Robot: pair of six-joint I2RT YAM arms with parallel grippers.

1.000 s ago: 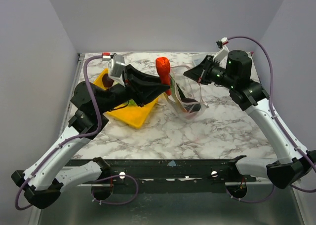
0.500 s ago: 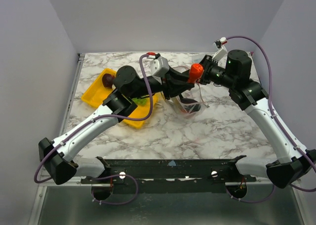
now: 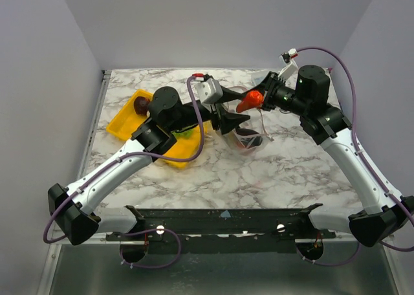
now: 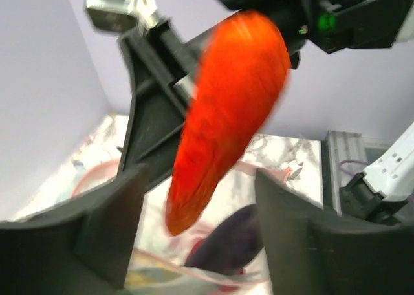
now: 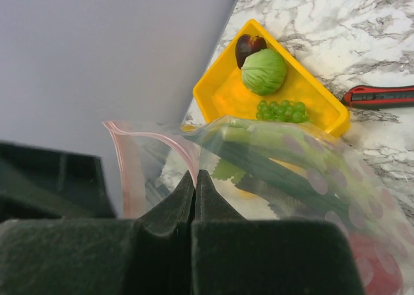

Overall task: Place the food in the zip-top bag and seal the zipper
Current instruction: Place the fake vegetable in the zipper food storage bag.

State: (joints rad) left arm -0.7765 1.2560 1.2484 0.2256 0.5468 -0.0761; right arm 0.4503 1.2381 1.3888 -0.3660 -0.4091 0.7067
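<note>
Marbled bench below: red chili blurred between the spread left gripper, untouched; right gripper pinching the bag.

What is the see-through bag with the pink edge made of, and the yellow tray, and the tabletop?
The see-through bag with the pink edge looks like thin, soft clear plastic: it wrinkles, and the green stalks show through it. The yellow tray seems to be hard, smooth plastic, with stiff upright walls. The tabletop has a white marble pattern with grey veins; real stone or a printed surface, the pictures cannot tell.
</note>
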